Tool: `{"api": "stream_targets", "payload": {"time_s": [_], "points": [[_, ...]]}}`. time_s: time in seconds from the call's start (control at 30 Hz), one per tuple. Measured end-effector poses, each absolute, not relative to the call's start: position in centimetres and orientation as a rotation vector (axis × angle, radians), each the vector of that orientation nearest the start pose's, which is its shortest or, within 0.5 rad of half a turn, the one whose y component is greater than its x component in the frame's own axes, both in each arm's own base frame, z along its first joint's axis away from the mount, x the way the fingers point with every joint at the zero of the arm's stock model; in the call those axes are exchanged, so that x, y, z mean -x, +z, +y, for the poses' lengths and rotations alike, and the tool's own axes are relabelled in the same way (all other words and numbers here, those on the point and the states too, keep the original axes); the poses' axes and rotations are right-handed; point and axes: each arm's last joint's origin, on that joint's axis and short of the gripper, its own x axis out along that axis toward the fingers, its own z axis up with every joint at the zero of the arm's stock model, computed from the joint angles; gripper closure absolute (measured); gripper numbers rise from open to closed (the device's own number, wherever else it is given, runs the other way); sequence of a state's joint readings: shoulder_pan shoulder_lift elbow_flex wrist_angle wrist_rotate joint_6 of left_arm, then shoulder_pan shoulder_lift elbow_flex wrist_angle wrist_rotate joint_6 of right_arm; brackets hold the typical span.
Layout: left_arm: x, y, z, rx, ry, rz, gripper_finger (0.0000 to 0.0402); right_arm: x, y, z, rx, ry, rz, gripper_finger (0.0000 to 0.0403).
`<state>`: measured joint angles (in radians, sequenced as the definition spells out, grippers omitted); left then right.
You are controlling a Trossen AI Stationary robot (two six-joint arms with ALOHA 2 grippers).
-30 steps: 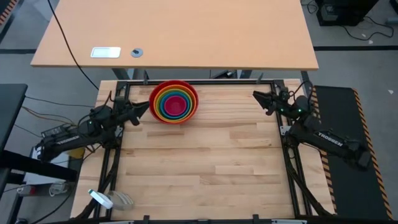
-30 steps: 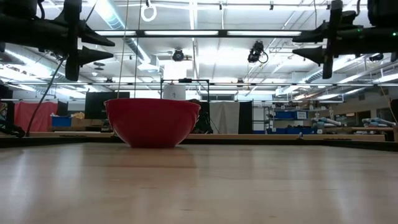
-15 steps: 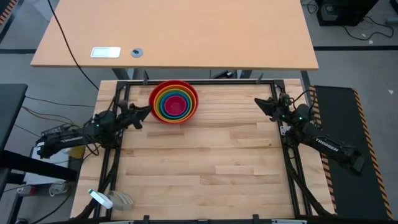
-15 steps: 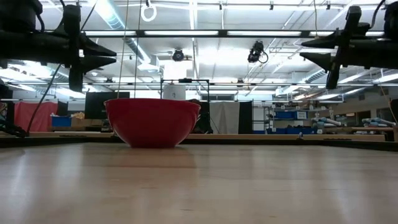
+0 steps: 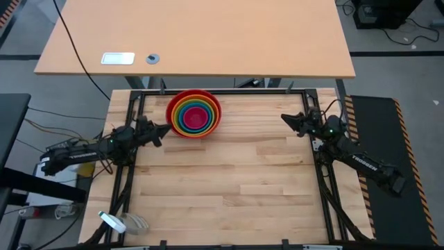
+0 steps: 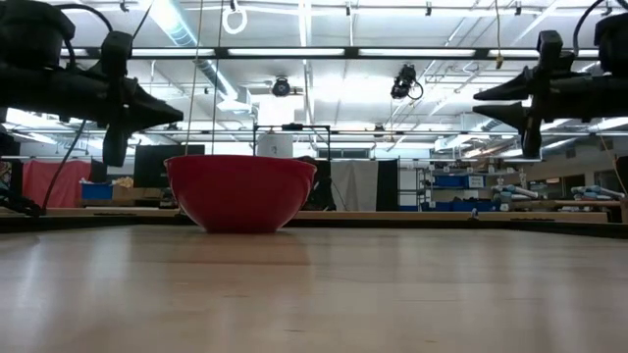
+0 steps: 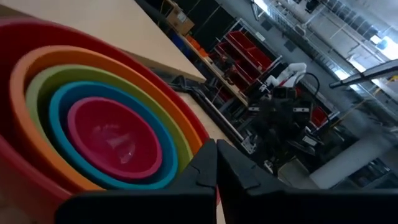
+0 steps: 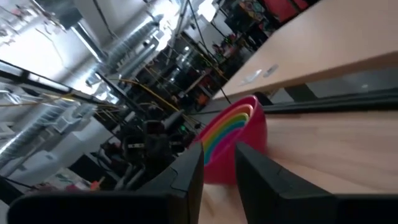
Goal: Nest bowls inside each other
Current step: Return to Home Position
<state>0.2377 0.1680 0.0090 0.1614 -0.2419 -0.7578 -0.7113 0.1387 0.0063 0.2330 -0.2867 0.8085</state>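
Note:
Five bowls sit nested in one stack point(image 5: 193, 113) near the table's far edge, left of centre: red outermost, then orange, yellow-green, blue, and magenta innermost point(image 7: 112, 140). The red bowl point(image 6: 240, 191) rests on its base on the wood. My left gripper point(image 5: 166, 127) hovers just left of the stack, pointing level at it, shut and holding nothing point(image 7: 216, 152). My right gripper point(image 5: 283, 119) hovers well to the right of the stack, pointing level toward it. Its fingers stand narrowly open with nothing between them point(image 8: 219, 155). In the low view both grippers hang above rim height.
Bare wooden tabletop point(image 5: 222, 180) spreads between the arms and toward the near edge. A black frame rail point(image 5: 222, 91) runs along the far edge just behind the stack. Beyond it stands a tan desk point(image 5: 194, 35) with a small white device point(image 5: 117, 58). A white object point(image 5: 114, 222) lies at the near left corner.
Both grippers have sunk lower, staying level. My left gripper has shut its fingers on nothing, and my right gripper's gap has narrowed. The bowl stack has kept still.

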Motion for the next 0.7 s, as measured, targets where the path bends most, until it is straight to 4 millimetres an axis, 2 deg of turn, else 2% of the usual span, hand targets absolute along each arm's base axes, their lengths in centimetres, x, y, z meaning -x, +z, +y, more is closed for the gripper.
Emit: {"api": "stream_targets", "payload": {"time_s": [0.3, 0.53, 0.7], "points": [[-10.3, 16.2, 3.1, 0.752, 0.464, -0.121, 0.0395, -8.5, 17.4, -6.2, -0.666, -0.379, -0.214, 0.0305], [-10.4, 15.5, 3.1, 0.344, 0.47, 0.065, 0.0395, -8.5, 17.4, -6.2, -0.666, -0.376, -0.213, 0.0304], [-10.4, 15.4, 3.1, 0.27, 0.471, 0.091, 0.0395, -8.8, 17.6, -5.6, -0.663, -0.344, -0.223, 0.0304]]}}
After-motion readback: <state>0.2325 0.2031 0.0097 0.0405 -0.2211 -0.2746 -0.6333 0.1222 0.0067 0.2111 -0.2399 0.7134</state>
